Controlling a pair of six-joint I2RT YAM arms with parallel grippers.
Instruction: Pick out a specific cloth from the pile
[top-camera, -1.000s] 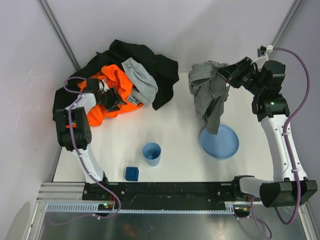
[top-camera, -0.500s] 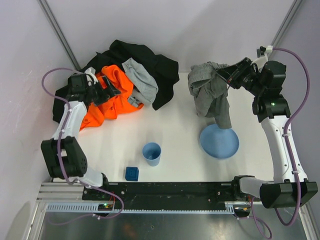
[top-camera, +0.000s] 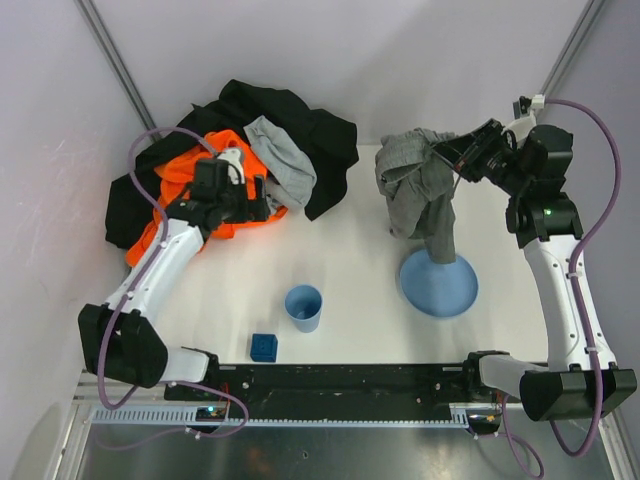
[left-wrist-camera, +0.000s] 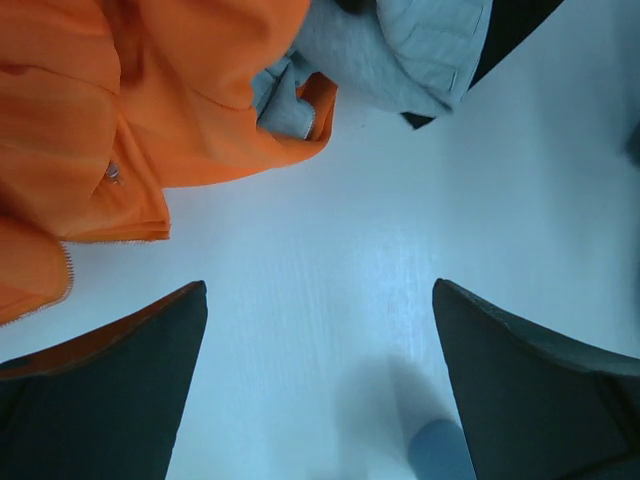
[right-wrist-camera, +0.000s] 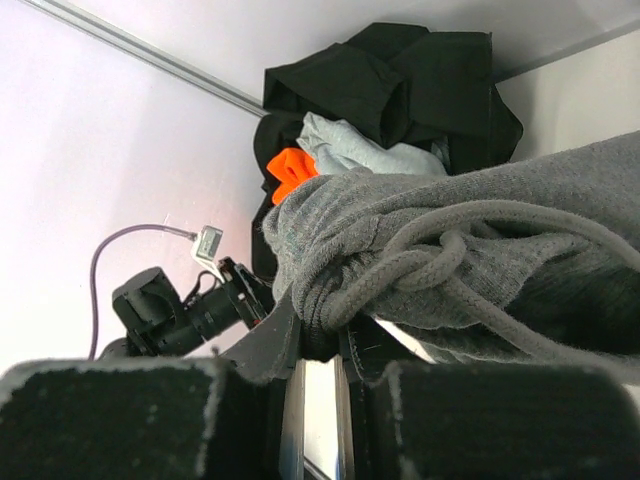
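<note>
The right gripper (top-camera: 457, 156) is raised over the far right part of the table (top-camera: 350, 250), its fingers clamped on the cloth (top-camera: 415, 180). This medium-dark grey garment hangs from the grip, bunched at the top. A long fold drops toward the blue plate (top-camera: 445, 288). From above, the cloth's lower end overlaps the plate's far rim; whether it touches the plate cannot be told. The cloth is well apart from the pile (top-camera: 290, 120), which lies at the far left of the table.

In the right wrist view the cloth fills the space just past the fingers, and a knotted grey drawstring (right-wrist-camera: 420, 262) lies across its folds. The pile shows behind it.

The pile is a large black garment (top-camera: 325, 135) with the orange cloth (top-camera: 175, 172) on its left part. A pale grey cloth (top-camera: 285, 165) lies over both. The left gripper (top-camera: 252, 200) is at the near right edge of the orange cloth. In the left wrist view its fingers (left-wrist-camera: 110, 390) are spread wide with nothing between them, only bare table below. That view also shows a small metal fastener (left-wrist-camera: 112, 172) on the orange fabric and the pale grey cloth's stitched hem.

A blue cup (top-camera: 303, 307) stands near the table's middle, and a small blue block (top-camera: 264, 347) is near it, closer to the near edge.
</note>
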